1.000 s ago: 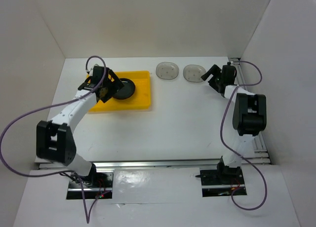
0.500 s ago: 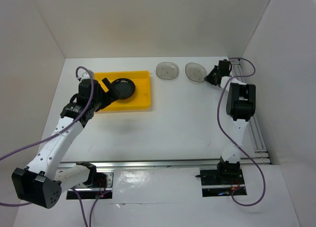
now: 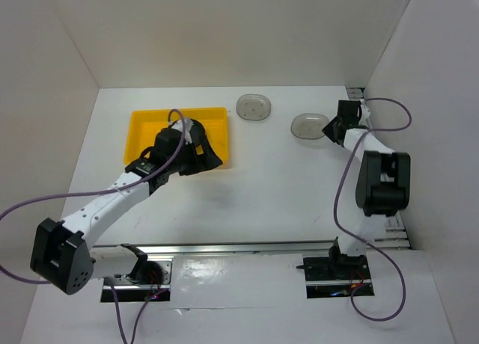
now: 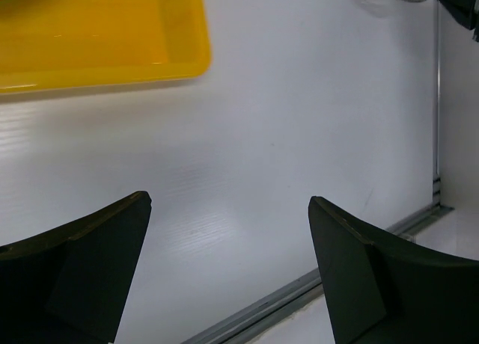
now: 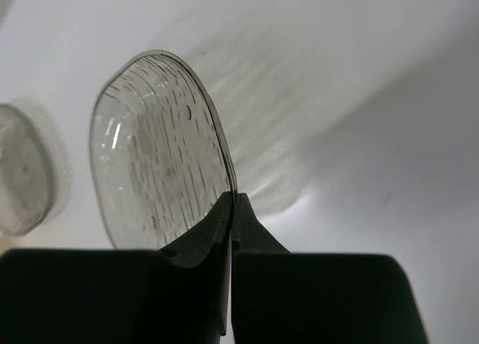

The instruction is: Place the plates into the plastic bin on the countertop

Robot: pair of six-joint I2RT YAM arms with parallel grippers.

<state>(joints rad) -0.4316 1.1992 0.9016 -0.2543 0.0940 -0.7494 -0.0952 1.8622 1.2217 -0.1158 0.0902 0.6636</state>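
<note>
- The right gripper (image 5: 230,203) is pinched tight on the rim of one grey dotted plate (image 5: 161,149); the plate tilts up from the jaws and looks lifted off the countertop (image 3: 284,187), well to the right of the yellow bin (image 3: 138,127).
- The second grey plate (image 3: 254,106) lies flat on the countertop near the back wall, between the bin and the held plate; neither arm touches it.
- The left gripper (image 4: 228,209) is spread wide with nothing between its fingers; it hangs over the bin's near right corner, and its wrist view shows bare white top with that corner at upper left.
- What the bin holds cannot be fully settled; from above the left arm covers its right half, but a black plate lies in it, partly hidden by the left gripper.
- As a judgement, the task is partway at best; one grey plate is in hand but has the whole stretch to the bin to cross; the other is not yet picked up.
- The left arm lies across the bin, so the delivery probably needs it moved aside; a thin rim grip on a glossy dish could slip.
</note>
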